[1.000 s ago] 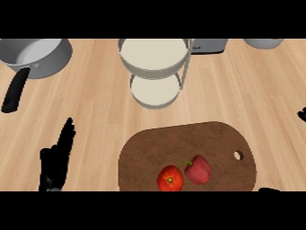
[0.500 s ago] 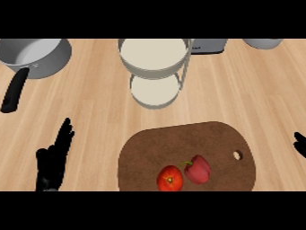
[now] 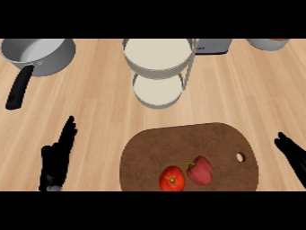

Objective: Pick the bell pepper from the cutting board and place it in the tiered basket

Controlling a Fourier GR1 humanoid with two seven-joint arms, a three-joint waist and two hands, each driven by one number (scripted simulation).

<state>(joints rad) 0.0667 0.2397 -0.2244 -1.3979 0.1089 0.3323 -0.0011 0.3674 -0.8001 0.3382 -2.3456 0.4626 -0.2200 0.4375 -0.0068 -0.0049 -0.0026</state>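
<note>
change: right hand (image 3: pixel 301 164) is now found lower and further in from the right edge, nearer the cutting board (image 3: pixel 181 143); the rest is unmoved.
right hand: fingers straight, nothing held, board not touched.
left hand (image 3: pixel 56 157): fingers straight, resting at lower left.
bell pepper (image 3: pixel 200 170): lying on the board beside a tomato (image 3: pixel 172 179).
tiered basket (image 3: pixel 159 67): well apart, top centre.

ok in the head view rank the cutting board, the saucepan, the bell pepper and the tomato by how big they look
1. cutting board, clearly the largest
2. saucepan, handle included
3. bell pepper and tomato: they look about alike, too close to rank.
</note>
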